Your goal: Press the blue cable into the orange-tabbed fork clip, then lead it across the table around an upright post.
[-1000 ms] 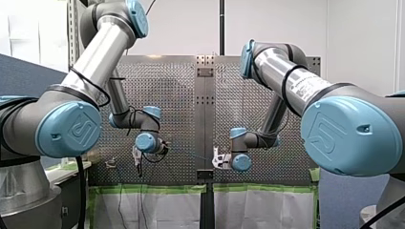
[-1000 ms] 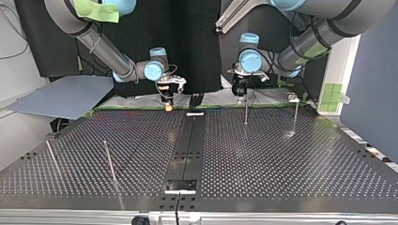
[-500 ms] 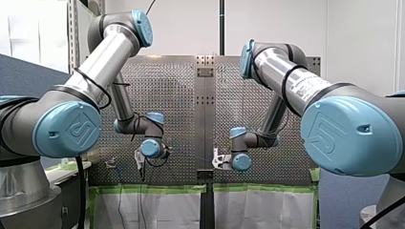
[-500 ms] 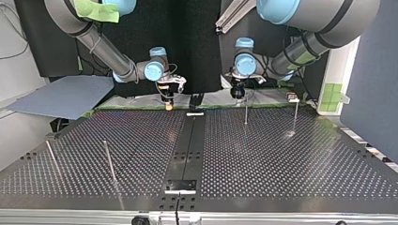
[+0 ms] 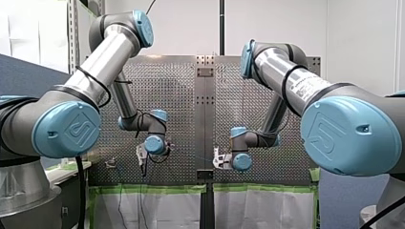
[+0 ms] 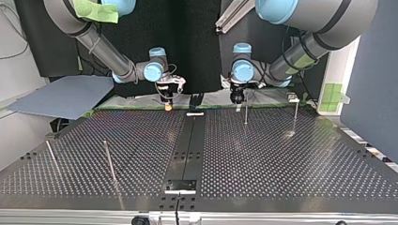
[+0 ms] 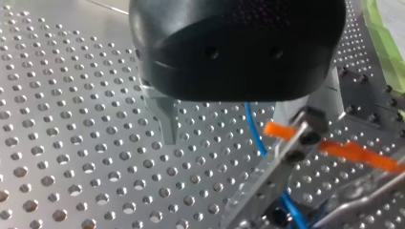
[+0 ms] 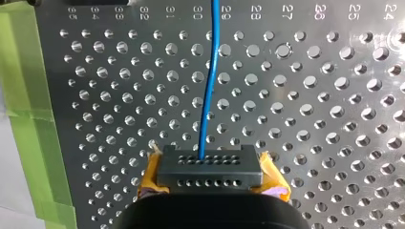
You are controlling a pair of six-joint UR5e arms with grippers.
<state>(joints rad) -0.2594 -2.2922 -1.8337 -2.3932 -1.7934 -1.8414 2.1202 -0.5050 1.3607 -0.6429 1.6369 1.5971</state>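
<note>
Shiny perforated metal table (image 8: 325, 157), glossy blue cable (image 8: 208, 95)

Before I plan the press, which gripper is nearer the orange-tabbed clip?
Left. My left gripper hangs just by the clip; my right gripper holds the blue cable farther off.

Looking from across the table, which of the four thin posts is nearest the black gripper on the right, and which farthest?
From my left gripper:
1. Middle post, right beside it.
2. Right post, toward the view's right.
3. Inner left post, at the view's left.
4. Outer left post, beyond it.
</note>
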